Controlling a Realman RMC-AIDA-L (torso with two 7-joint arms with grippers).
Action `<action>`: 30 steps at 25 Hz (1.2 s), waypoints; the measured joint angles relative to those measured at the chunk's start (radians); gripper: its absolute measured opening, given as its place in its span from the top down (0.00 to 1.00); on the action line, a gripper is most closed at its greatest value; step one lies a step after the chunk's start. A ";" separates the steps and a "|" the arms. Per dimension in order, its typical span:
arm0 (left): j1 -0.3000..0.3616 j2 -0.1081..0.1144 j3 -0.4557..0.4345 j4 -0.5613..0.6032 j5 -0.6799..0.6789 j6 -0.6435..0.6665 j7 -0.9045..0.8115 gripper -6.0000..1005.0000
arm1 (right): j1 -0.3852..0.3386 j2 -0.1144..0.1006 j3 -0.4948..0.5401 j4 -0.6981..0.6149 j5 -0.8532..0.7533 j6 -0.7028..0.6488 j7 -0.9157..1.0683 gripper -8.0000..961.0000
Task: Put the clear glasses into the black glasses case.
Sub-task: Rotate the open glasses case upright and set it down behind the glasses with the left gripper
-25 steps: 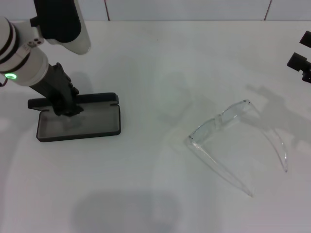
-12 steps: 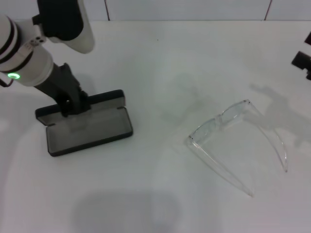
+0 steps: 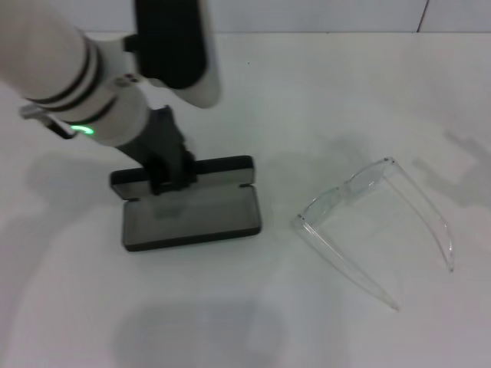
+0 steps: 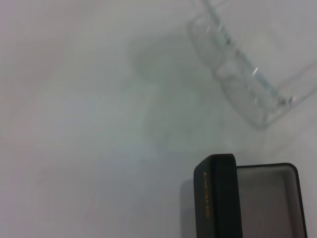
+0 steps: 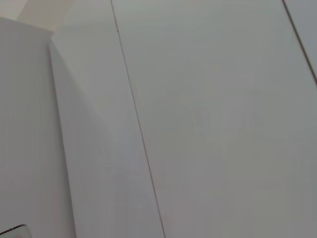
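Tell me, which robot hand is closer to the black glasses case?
The left. The left gripper grips the black glasses case at its raised lid. The right gripper is out of view.

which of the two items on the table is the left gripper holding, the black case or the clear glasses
The slim matte black glasses case, lying open. The left gripper clamps its raised lid at the far edge. The transparent wraparound clear glasses lie apart on the white table, untouched.

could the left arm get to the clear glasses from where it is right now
Probably not yet. The left pincer is clamped on the black glasses case, so it is occupied. The white table between case and clear glasses holds nothing in the way.
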 joint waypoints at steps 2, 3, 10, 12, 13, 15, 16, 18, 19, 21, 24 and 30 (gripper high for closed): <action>-0.014 -0.001 0.055 0.000 -0.004 -0.031 -0.031 0.78 | -0.011 0.000 0.006 0.000 0.000 -0.006 -0.001 0.11; -0.019 -0.001 0.074 -0.001 -0.005 -0.045 -0.043 0.78 | -0.015 0.000 0.006 -0.001 0.000 -0.007 -0.001 0.11; -0.047 -0.002 0.192 -0.015 -0.006 -0.147 -0.134 0.79 | -0.028 0.002 0.007 0.000 -0.001 -0.011 -0.018 0.11; -0.063 -0.003 0.214 -0.035 -0.004 -0.172 -0.165 0.79 | -0.031 0.003 0.007 0.000 -0.001 -0.012 -0.020 0.11; -0.073 -0.004 0.224 -0.047 -0.004 -0.183 -0.178 0.79 | -0.035 0.004 0.007 0.000 -0.001 -0.012 -0.022 0.11; -0.087 -0.005 0.245 -0.062 -0.004 -0.201 -0.195 0.79 | -0.039 0.004 0.008 0.001 -0.001 -0.013 -0.025 0.11; -0.091 -0.005 0.255 -0.066 -0.005 -0.208 -0.200 0.79 | -0.041 0.004 0.008 0.001 -0.001 -0.014 -0.026 0.11; -0.092 -0.007 0.276 -0.068 -0.006 -0.229 -0.208 0.79 | -0.042 0.004 0.009 0.002 -0.001 -0.014 -0.028 0.11; -0.092 -0.007 0.284 -0.068 -0.006 -0.236 -0.210 0.79 | -0.042 0.004 0.009 0.003 -0.001 -0.014 -0.028 0.11; -0.093 -0.007 0.295 -0.068 -0.006 -0.248 -0.219 0.79 | -0.043 0.003 0.009 0.005 0.000 -0.015 -0.028 0.11; -0.093 -0.007 0.309 -0.072 -0.006 -0.257 -0.228 0.77 | -0.044 0.003 0.009 0.006 0.000 -0.016 -0.030 0.11; -0.088 -0.008 0.334 -0.072 -0.006 -0.275 -0.236 0.75 | -0.045 0.003 0.009 0.008 0.000 -0.016 -0.039 0.11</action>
